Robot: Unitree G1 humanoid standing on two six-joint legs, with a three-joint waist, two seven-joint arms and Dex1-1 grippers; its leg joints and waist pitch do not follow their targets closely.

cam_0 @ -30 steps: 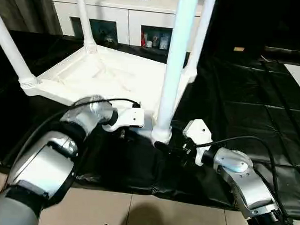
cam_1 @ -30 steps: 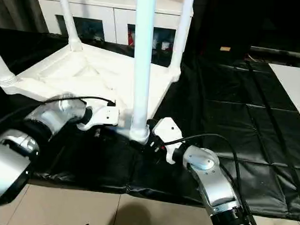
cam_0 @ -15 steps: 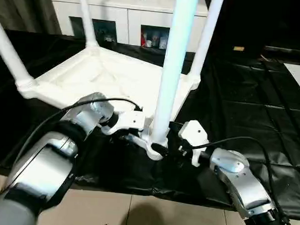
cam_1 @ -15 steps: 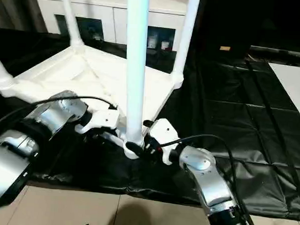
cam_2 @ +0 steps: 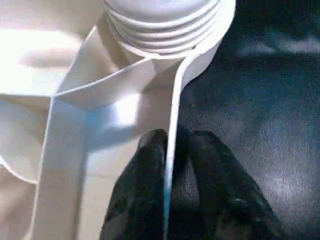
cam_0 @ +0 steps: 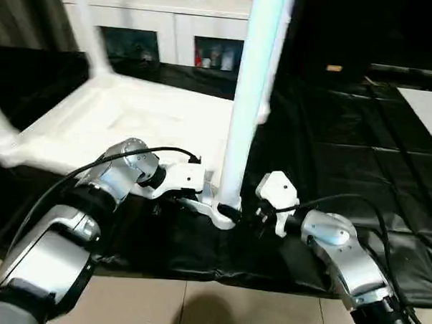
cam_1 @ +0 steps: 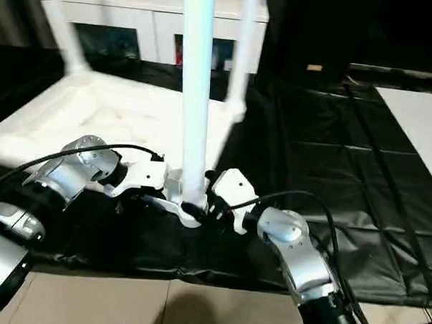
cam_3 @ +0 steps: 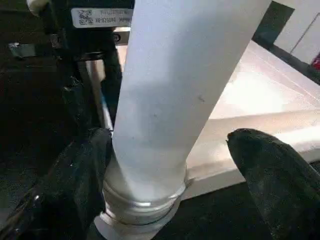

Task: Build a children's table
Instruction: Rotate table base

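Head views, table: the children's table [cam_0: 132, 122] lies upside down on the black work table [cam_0: 360, 139], its near corner socket [cam_0: 224, 214] at 4 to 5 o'clock of the top, over the near edge
Head views, change: compare with a second ago; you will find the near corner now lower and nearer the robot, and the far legs blurred, so judge the whole table to be sliding or turning under both grippers
Head views, meaning: all four legs stand in their sockets, so you should read this as repositioning or checking the last joint, not fitting a new part
Head views, arms: the left gripper [cam_0: 200, 202] reaches in from 9 o'clock of the near leg [cam_0: 247, 99]; the right gripper [cam_0: 248, 212] comes from 3 o'clock; both silver forearms run low and nearly level toward the socket
Left wrist view, pincer: the left fingers [cam_2: 145, 195] are narrow, pinched on the thin edge rib [cam_2: 172, 150] of the table top, one finger on each face
Left wrist view, position: the threaded socket collar [cam_2: 165, 25] sits just beyond the fingertips
Right wrist view, pincer: the right fingers [cam_3: 270, 170] stand wide either side of the leg base [cam_3: 145, 190]; one finger lies close against the leg, the other stands apart from it, so treat the leg as straddled, not clamped
Right wrist view, position: the leg rises from its collar directly between the fingers
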